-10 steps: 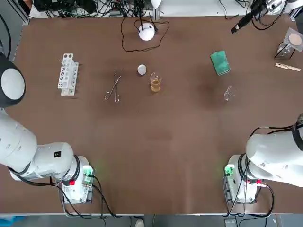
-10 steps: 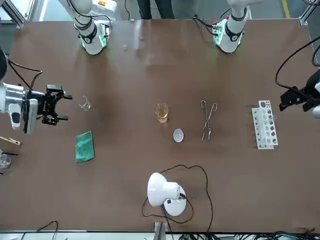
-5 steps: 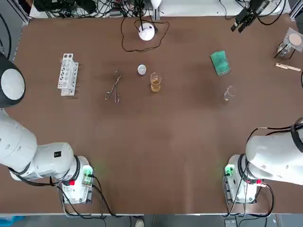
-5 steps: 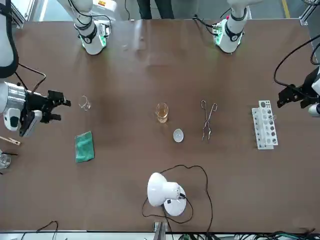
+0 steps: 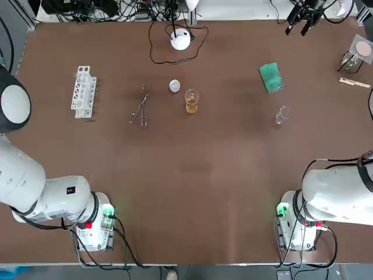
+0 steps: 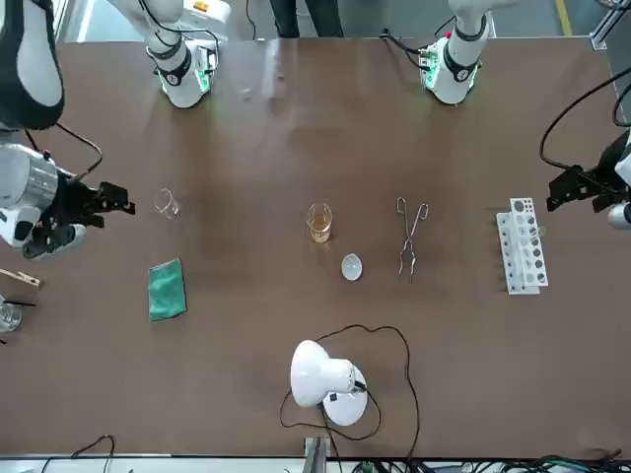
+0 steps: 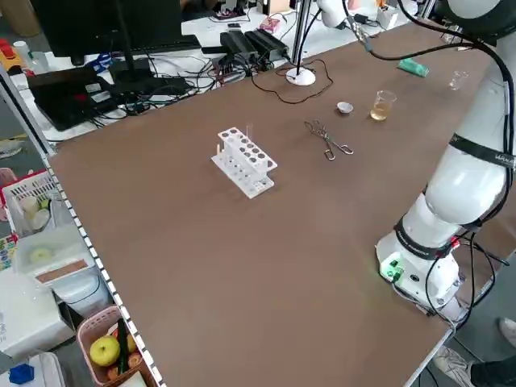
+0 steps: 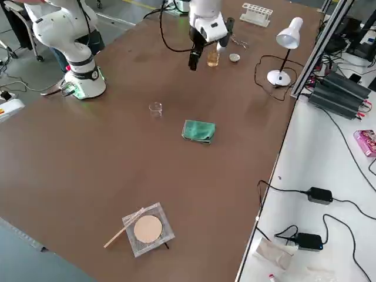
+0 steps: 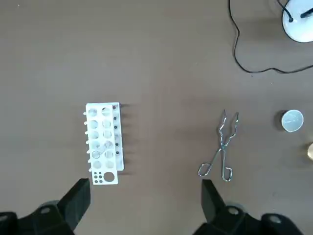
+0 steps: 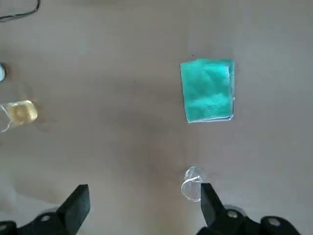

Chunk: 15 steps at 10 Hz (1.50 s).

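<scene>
Taking the glass of amber liquid (image 5: 191,101) near the middle of the table (image 5: 192,192) as the marker: the right gripper (image 5: 295,27) hangs high in the air well off to the robot's right of it, its 2 fingers (image 10: 76,203) spread wide, with nothing between them and touching nothing. Under that gripper, on the same side of the amber glass, stands a small empty glass (image 5: 282,115). Just beyond it toward the far edge lies a folded green cloth (image 5: 270,77), flat on the table; the 2 are near each other but apart. The left gripper (image 6: 564,189) hovers high on the opposite side, well to the robot's left of the amber glass, and is likewise released — its 2 fingers (image 9: 76,200) stand wide apart and empty. Below it sit a white tube rack (image 5: 83,91), the thing farthest to the left of the amber glass, and a pair of metal tongs (image 5: 140,107). The tongs lie between the rack and the amber glass, nearer the glass, with their loops toward the robot. A small white cap (image 5: 175,86) rests just beside the amber glass, on its far-left side. A white desk lamp (image 5: 180,38) stands beyond the amber glass near the far edge, its cord looped around it. Farthest to the right — past the cloth — are a mesh square (image 5: 360,51) carrying a round disc, and a wooden stick (image 5: 354,83).
</scene>
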{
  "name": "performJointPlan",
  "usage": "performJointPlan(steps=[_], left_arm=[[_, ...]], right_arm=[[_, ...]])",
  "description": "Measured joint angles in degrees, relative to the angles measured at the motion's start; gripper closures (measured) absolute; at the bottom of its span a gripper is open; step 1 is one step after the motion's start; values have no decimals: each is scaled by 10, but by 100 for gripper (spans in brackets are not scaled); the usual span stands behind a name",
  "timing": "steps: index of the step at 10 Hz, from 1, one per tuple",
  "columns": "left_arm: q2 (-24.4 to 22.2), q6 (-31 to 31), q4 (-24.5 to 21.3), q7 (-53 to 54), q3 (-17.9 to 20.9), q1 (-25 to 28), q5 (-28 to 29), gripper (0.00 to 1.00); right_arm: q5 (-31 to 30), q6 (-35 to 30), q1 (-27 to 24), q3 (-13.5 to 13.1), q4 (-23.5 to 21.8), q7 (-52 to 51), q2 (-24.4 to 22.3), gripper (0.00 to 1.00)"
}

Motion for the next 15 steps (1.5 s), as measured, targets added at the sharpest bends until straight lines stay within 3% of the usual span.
performJointPlan(steps=[6,7,8,9,10,11,13,15], left_arm=[[-1,0,0,0,1,0,0,0],[-1,0,0,0,1,0,0,0],[-1,0,0,0,1,0,0,0],[-1,0,0,-1,1,0,0,0],[-1,0,0,-1,1,0,0,0],[-1,0,0,-1,1,0,0,0],[-1,0,0,-1,1,0,0,0],[-1,0,0,-1,0,0,0,0]], right_arm=[[-8,-4,10,-13,2,24,-21,0],[-8,-5,31,-35,2,25,-23,0],[-9,-7,88,-95,2,29,-27,0],[-10,-12,163,-176,2,36,-30,0],[-10,-21,213,-230,2,48,-33,0],[-11,-34,229,-250,2,61,-38,0],[-23,-46,234,-256,11,69,-47,0],[-44,-53,235,-257,49,70,-51,0]])
